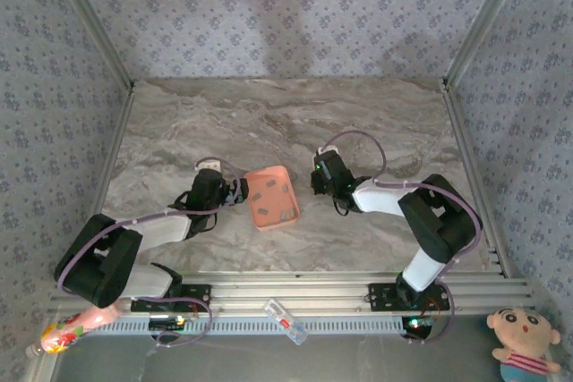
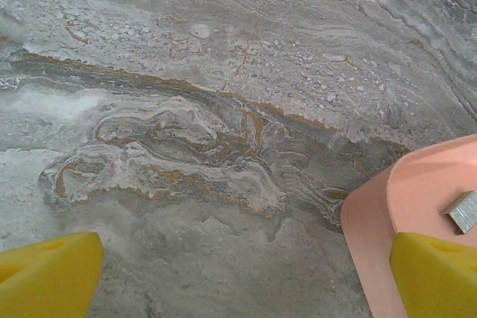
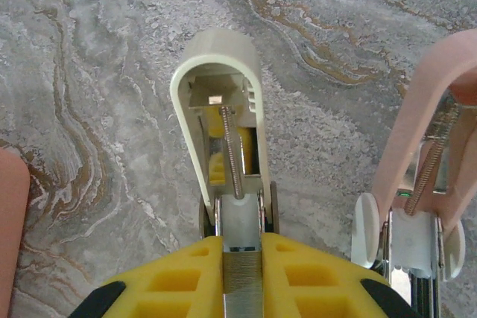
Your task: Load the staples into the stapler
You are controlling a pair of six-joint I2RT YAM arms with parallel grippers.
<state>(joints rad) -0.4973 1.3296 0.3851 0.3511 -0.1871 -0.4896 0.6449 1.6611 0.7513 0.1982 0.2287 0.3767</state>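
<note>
A cream stapler (image 3: 215, 65) lies opened on the marble table, its lid flipped back and its spring and metal channel bare. My right gripper (image 3: 243, 277) is shut on a ribbed silver strip of staples (image 3: 243, 288), held in line with the near end of that channel. In the top view the right gripper (image 1: 320, 178) sits right of the pink tray (image 1: 260, 212). More staples (image 1: 286, 189) lie in the tray, and one strip (image 2: 463, 211) shows in the left wrist view. My left gripper (image 1: 238, 192) is open at the tray's left edge, with nothing between its yellow fingers (image 2: 48, 273).
A second stapler, pink and also opened (image 3: 428, 109), lies just right of the cream one. A clear plastic packet (image 1: 285, 320) rests on the near rail, a doll (image 1: 524, 346) at the bottom right, a colourful object (image 1: 67, 330) at the bottom left. Metal posts frame the table.
</note>
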